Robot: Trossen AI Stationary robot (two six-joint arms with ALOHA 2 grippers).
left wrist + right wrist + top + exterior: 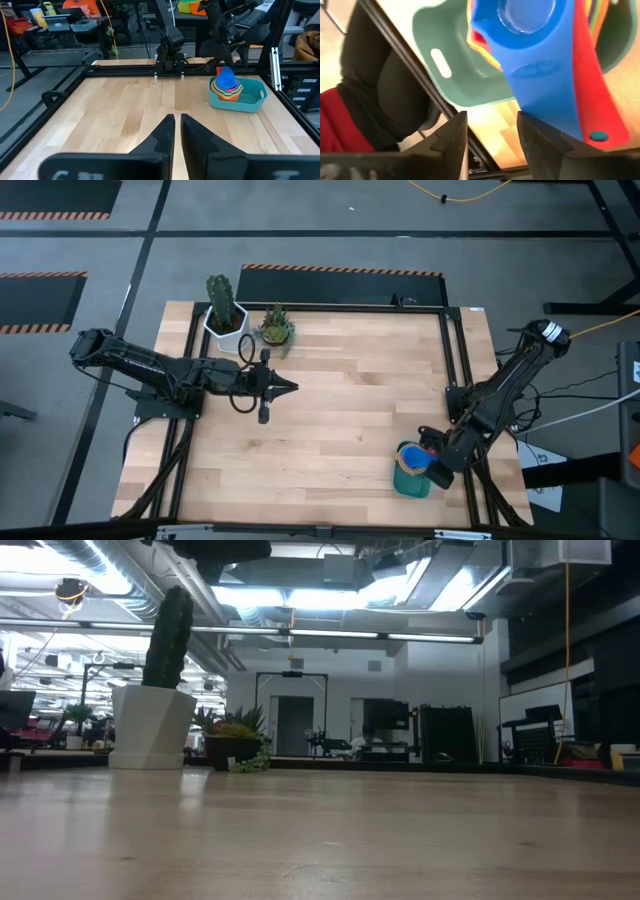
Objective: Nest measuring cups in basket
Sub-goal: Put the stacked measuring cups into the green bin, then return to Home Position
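Seating the dark blue cup [530, 30] atop the nested stack.
Right hand [440, 465] hovers over the teal basket [250, 100], fingers parted beside the cup's handle; back straight off without tipping it. Left hand [175, 131], far from the basket, is narrow.

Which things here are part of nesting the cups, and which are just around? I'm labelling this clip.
Job:
- stack of measuring cups, blue one on top
- teal basket holding them
- right gripper at the basket
- left gripper mid-table, fingers nearly together

Just around:
- cactus in white pot
- small succulent
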